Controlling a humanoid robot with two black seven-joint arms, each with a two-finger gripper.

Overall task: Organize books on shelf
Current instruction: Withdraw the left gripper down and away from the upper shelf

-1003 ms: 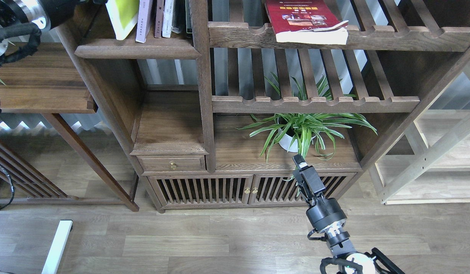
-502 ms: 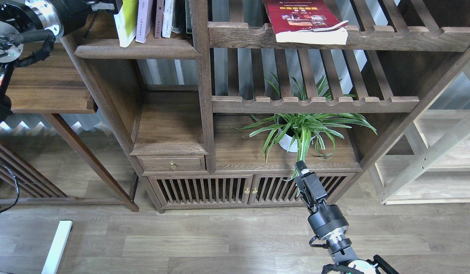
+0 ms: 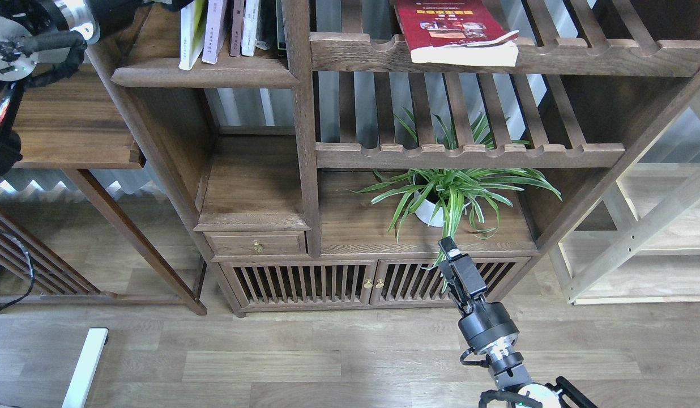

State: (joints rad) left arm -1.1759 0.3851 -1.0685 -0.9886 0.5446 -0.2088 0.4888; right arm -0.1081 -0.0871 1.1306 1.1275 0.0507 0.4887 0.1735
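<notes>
**A:** Where are the books?

**B:** A yellow-green paperback with a white edge (image 3: 186, 34) stands nearly upright at the left end of the solid dark-brown wooden shelf with a rounded front lip (image 3: 205, 76), top left. A pale lavender paperback (image 3: 215, 31) stands just beside it, then narrower dark and white volumes (image 3: 245, 27). A dark red paperback with photos (image 3: 449, 28) lies flat on the slatted rack with a scalloped front rail (image 3: 554, 56), overhanging it.

**A:** And the grippers?

**B:** The left gripper (image 3: 169, 4) sits at the frame's top edge, by the yellow-green book; I cannot tell its state. The right gripper (image 3: 447, 246) hangs low near a potted spider plant (image 3: 446, 195), fingers together, holding nothing.
</notes>
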